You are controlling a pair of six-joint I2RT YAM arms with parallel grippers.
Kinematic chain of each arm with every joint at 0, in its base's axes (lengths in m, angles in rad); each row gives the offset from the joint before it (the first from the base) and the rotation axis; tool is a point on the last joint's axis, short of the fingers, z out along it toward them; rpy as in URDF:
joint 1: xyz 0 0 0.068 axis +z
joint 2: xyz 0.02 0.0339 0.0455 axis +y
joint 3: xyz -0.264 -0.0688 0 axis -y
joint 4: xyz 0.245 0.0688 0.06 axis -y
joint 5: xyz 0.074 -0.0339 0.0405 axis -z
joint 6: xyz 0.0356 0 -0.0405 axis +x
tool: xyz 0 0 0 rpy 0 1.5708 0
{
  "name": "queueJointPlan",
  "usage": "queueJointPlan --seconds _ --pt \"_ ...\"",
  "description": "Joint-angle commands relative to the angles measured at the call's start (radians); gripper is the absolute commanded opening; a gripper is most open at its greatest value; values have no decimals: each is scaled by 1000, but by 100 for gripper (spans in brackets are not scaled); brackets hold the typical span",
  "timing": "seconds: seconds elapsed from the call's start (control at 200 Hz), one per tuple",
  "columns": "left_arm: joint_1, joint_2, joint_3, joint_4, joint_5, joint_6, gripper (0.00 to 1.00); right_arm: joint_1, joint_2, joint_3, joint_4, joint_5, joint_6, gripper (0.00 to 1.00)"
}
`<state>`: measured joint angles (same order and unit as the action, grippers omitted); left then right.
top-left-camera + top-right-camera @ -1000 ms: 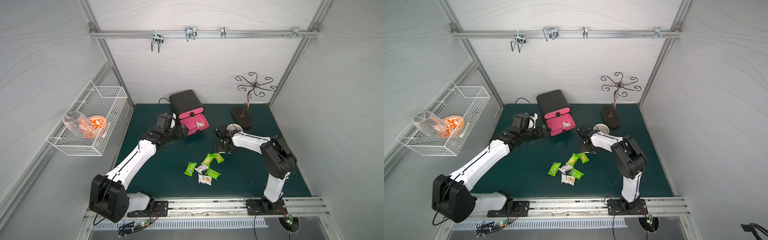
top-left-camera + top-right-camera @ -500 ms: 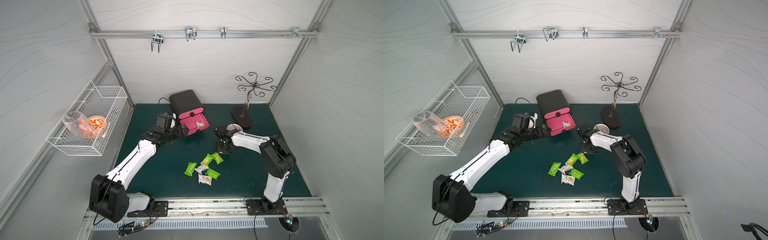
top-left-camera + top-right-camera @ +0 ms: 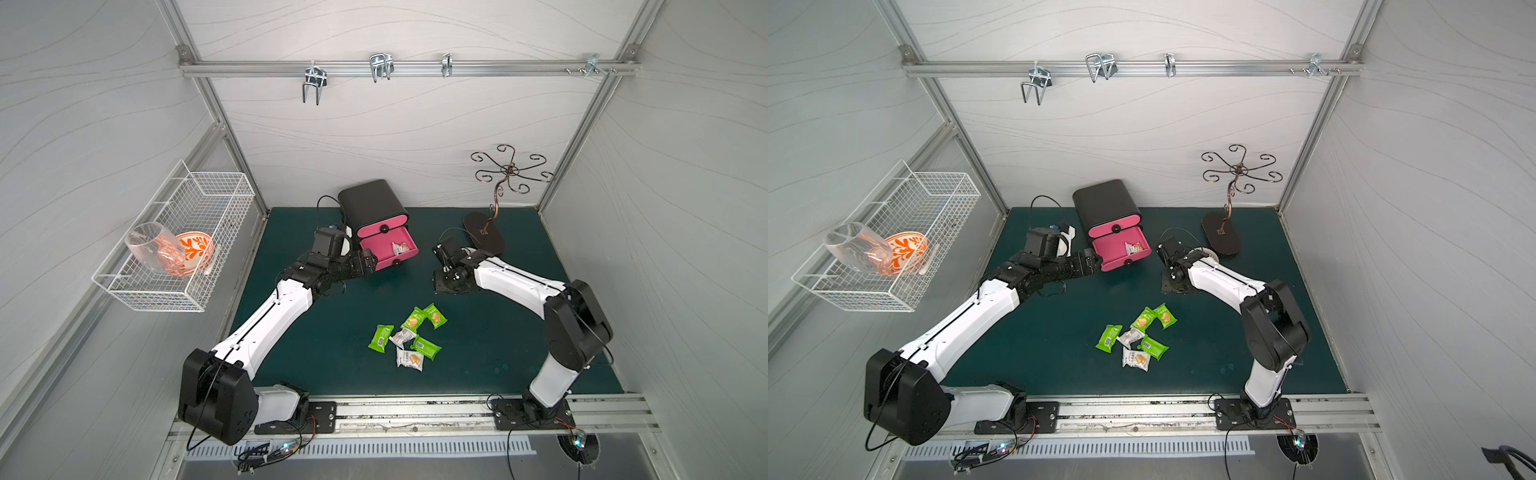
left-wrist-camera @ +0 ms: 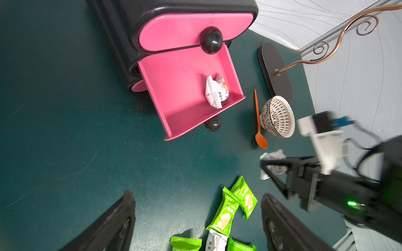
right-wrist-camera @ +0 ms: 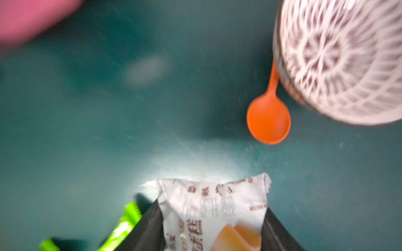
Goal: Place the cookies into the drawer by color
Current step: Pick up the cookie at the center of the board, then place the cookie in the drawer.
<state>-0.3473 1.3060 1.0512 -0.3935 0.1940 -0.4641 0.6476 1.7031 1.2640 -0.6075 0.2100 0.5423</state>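
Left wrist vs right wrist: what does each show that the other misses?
Left wrist only: inside the open pink drawer, a white cookie packet; the stand base; the open left gripper. Right wrist only: the tan biscuit print on the held white packet, pinched by the right gripper. Both: orange spoon, patterned bowl, green packets.

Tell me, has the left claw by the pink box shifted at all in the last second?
No. The left claw stays open beside the front corner of the open pink drawer, in the same spot in both top views.
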Motion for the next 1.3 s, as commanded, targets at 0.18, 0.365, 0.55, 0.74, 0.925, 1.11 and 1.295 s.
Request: queueJointPlan --seconds 0.18,0.365,0.55,0.74,0.925,1.11,1.295 --pt "-2 -43 52 9 -10 -2 91 25 10 202 65 -107 -33 59" --pt "-2 -67 34 -6 -10 -2 91 57 156 373 75 -138 -69 58" --pt "-2 -105 7 -24 -16 -2 91 94 303 548 71 -168 -76 58" --pt "-2 -130 -15 -27 45 -40 91 110 466 727 39 -210 -75 58" --pt "-2 -175 -74 54 187 -142 91 114 558 853 -1 -216 -94 68" --pt "-2 -228 -186 213 289 -294 91 114 500 824 15 -228 -105 82" --pt "-2 -214 -199 256 362 -308 92 99 344 724 15 -285 -112 84"
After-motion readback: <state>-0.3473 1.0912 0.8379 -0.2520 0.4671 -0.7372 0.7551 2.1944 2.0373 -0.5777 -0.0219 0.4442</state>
